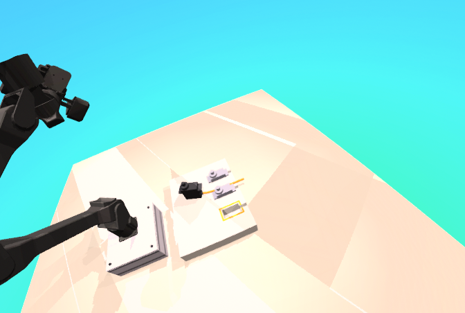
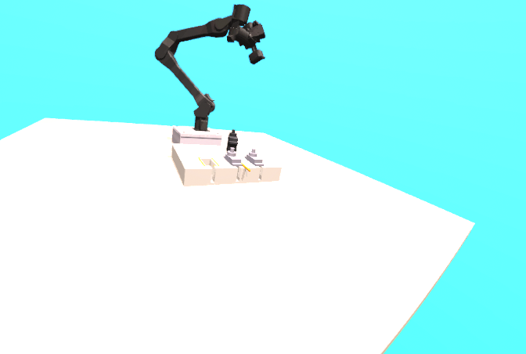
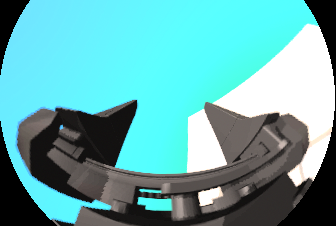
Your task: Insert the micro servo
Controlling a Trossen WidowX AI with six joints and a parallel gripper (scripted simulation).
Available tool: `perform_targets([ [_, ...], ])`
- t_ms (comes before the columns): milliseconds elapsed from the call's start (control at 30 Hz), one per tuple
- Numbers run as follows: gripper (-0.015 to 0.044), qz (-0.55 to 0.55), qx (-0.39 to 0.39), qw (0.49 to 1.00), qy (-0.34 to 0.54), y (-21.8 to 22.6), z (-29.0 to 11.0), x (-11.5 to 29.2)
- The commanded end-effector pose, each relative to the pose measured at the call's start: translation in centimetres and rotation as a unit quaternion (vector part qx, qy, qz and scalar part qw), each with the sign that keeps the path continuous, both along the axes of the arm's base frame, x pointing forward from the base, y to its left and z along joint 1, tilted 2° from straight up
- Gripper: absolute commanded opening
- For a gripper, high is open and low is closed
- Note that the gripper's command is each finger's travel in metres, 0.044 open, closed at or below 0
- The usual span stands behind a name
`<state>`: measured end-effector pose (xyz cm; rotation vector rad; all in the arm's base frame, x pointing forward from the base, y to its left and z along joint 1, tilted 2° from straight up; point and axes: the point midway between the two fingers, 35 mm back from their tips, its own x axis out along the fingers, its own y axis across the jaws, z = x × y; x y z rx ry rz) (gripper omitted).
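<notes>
Arm (image 2: 182, 71) raised high above the deck (image 1: 210, 232), gripper (image 3: 170, 115) held wide apart with nothing between the fingers, black servo (image 1: 190, 190) lying on the deck left of two seated servos (image 1: 219, 182), well apart from the yellow-marked pocket (image 1: 231, 210) at the near right.

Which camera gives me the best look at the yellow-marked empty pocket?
The top view: the marked pocket shows from above, yellow outline whole, nothing in it. The exterior view shows it edge-on and small, near the deck's front edge. The wrist view misses it entirely.
</notes>
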<state>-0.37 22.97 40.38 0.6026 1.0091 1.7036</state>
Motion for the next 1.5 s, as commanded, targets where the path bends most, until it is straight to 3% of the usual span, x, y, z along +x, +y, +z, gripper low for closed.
perform_targets([
  [0, 0.044, -0.054, -0.038, 0.998, 0.007, 1.3, -1.8, 2.8],
  [333, 0.044, -0.186, -0.139, 0.972, 0.025, 2.6, -6.9, 10.1],
  [700, 0.044, -0.313, -0.26, 0.912, 0.051, 0.9, -13.0, 17.8],
  [1133, 0.044, -0.417, -0.408, 0.808, 0.087, -5.0, -20.3, 24.4],
  [1467, 0.044, -0.454, -0.53, 0.704, 0.128, -11.6, -25.7, 26.8],
])
